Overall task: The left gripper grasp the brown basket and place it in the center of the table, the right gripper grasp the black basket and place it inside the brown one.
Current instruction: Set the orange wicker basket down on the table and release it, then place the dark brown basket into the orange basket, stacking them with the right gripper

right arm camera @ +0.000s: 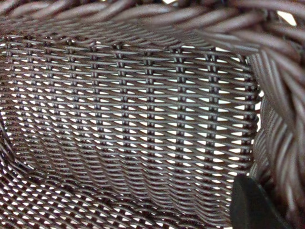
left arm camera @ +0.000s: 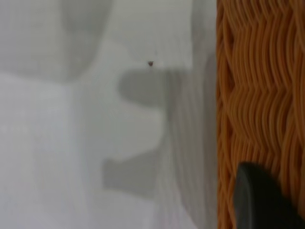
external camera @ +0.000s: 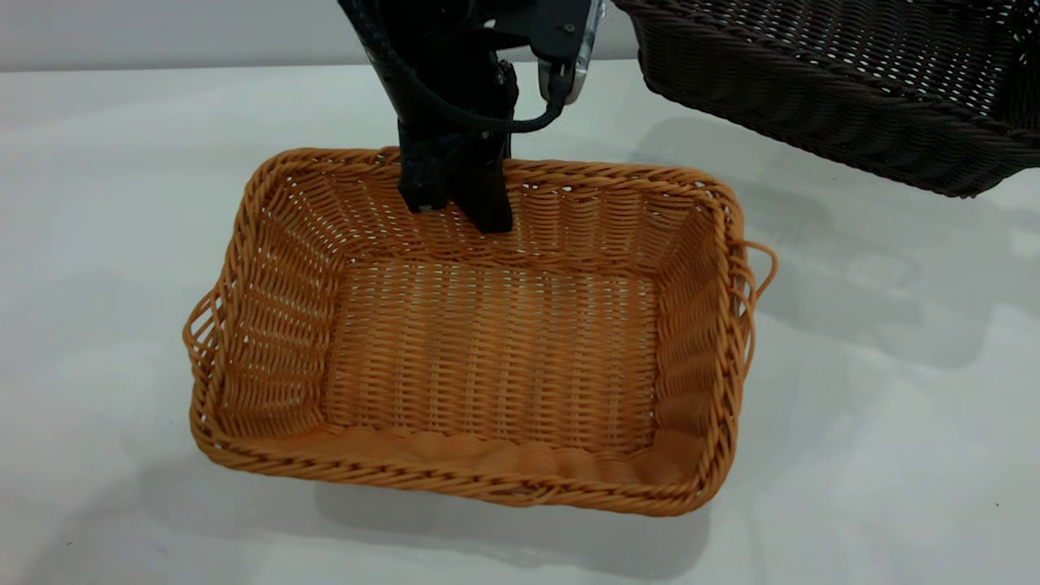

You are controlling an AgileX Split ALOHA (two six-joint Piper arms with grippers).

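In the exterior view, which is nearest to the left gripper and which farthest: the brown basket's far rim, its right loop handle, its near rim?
From the left gripper:
1. Far rim of the brown basket, which the gripper straddles.
2. Right loop handle, at the basket's right short end.
3. Near rim, on the long side toward the camera.

Two baskets — one brown basket [external camera: 479,341], one black basket [external camera: 853,73] — and one table [external camera: 894,406]

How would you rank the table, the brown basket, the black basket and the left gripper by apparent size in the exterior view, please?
1. table
2. brown basket
3. black basket, though the frame crops it and it hangs lifted, so its rank against the brown one is unsure
4. left gripper, also partly cropped
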